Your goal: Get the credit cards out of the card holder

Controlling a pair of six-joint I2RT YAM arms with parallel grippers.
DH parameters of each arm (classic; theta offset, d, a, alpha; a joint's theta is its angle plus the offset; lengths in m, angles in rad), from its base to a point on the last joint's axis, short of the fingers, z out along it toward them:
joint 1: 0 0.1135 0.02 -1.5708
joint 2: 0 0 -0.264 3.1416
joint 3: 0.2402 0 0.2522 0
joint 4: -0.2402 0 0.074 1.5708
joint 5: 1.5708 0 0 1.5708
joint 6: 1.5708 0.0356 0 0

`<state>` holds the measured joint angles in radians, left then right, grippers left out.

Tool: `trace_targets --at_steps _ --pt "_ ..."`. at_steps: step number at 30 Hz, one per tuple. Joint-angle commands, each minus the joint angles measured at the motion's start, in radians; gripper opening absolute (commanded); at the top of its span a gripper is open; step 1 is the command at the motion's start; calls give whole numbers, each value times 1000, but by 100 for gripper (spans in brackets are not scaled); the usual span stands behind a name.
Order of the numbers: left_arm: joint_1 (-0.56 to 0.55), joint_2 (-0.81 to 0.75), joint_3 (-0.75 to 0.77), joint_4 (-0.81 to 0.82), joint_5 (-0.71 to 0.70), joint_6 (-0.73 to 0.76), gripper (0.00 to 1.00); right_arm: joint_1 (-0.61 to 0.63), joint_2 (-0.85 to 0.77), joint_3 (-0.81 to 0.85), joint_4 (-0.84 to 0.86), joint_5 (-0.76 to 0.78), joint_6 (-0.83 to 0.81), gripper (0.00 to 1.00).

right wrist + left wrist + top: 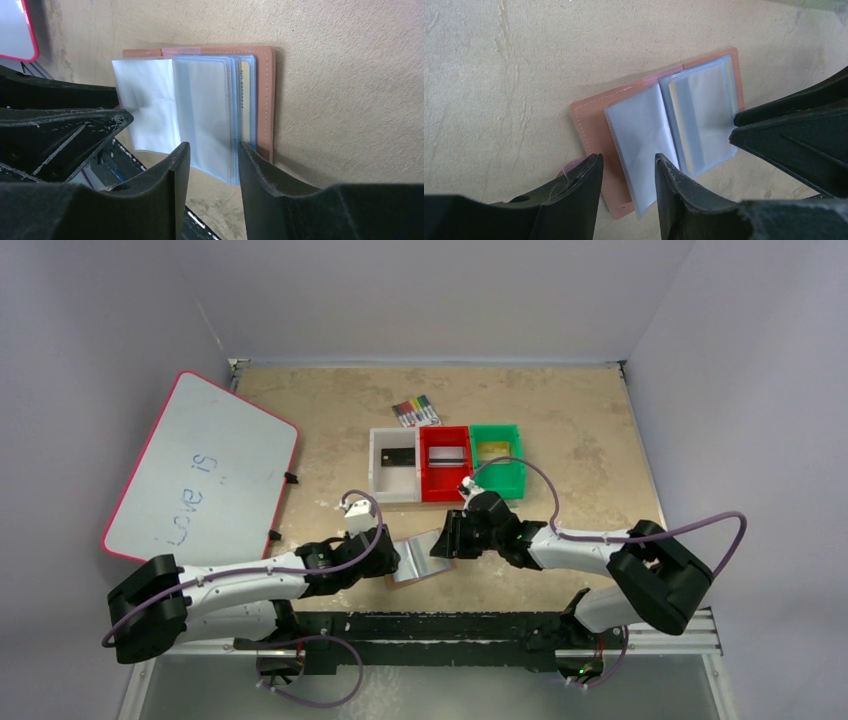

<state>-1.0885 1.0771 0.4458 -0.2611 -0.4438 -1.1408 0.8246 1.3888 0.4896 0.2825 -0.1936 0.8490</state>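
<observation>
The tan card holder [418, 558] lies open on the table between my two grippers, with its clear bluish pockets fanned out. In the left wrist view the card holder [649, 125] sits just past my left gripper [625, 162], whose jaws are open over its near corner. In the right wrist view my right gripper [212, 150] is open over the pocket edges of the holder [200, 100]. A pale gold credit card [244, 95] shows in the rearmost pocket. From above, the left gripper [392, 558] and the right gripper [442, 538] flank the holder.
A white bin [394, 483] holds a black card [397, 455], a red bin [445, 485] a silver card [446, 454], and a green bin [499, 478] a gold card [491, 448]. A marker pack [415, 411] lies behind them. A red-rimmed whiteboard [205, 465] lies at the left.
</observation>
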Motion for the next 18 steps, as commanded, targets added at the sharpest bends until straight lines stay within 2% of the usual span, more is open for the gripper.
trace_targets --at_steps 1,5,11,18 --pt "-1 13 -2 50 10 8 41 9 13 44 17 -10 -14 41" --pt "-2 27 -4 59 16 15 33 18 20 57 16 -14 -21 33" --pt "-2 42 -4 77 26 21 23 35 6 92 -30 -1 -33 36" --pt "-1 45 -2 76 28 27 17 45 12 111 -81 51 -23 38"
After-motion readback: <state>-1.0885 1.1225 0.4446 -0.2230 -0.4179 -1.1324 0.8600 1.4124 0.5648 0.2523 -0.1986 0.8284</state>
